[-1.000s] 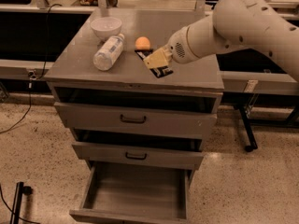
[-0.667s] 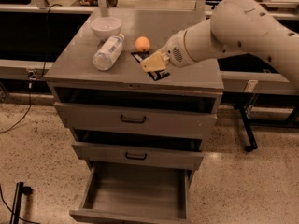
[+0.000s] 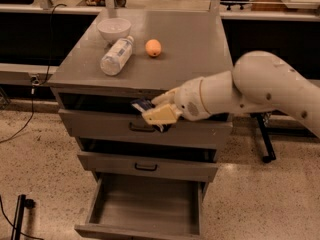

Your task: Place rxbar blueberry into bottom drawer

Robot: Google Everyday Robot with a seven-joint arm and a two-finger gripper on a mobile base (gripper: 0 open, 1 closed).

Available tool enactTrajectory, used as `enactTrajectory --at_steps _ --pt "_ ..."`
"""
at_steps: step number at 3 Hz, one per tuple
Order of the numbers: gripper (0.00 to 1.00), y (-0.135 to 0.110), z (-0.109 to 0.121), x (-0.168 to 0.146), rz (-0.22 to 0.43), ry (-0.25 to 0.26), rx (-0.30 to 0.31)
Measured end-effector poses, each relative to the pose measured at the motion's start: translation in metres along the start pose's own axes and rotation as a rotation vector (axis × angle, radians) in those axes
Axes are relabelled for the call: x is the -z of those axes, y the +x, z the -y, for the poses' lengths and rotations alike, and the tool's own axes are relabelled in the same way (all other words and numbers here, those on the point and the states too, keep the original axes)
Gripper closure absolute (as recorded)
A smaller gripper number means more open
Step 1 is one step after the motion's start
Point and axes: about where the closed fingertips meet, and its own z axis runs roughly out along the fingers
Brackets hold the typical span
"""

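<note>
My gripper is in front of the cabinet's top drawer, below the edge of the cabinet top. It is shut on the rxbar blueberry, a dark navy-blue bar whose end sticks out to the left of the pale fingers. The bottom drawer is pulled open below, a wide grey tray with a plain floor and nothing in it. The bar hangs above the drawer's opening, roughly over its middle.
On the cabinet top lie a clear water bottle, a white bowl and an orange. The two upper drawers have dark handles. My white arm reaches in from the right. A cable runs over the floor at left.
My gripper has carried the bar off the cabinet top, forward and down, to in front of the top drawer. The orange, the bottle and the bowl have not moved.
</note>
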Motion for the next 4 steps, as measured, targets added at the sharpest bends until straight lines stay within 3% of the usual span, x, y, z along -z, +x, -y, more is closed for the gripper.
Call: enactTrajectory --at_steps 1,2,3,4 --pt "1.0 0.01 -0.003 0.02 0.02 0.019 0.065" --pt "1.0 0.018 -0.002 0.006 -0.037 0.024 0.07" --pt "1.0 0.068 -0.004 -0.029 -0.094 -0.017 0.09" --pt "1.0 0.148 -0.007 -0.058 -0.125 -0.063 0.087"
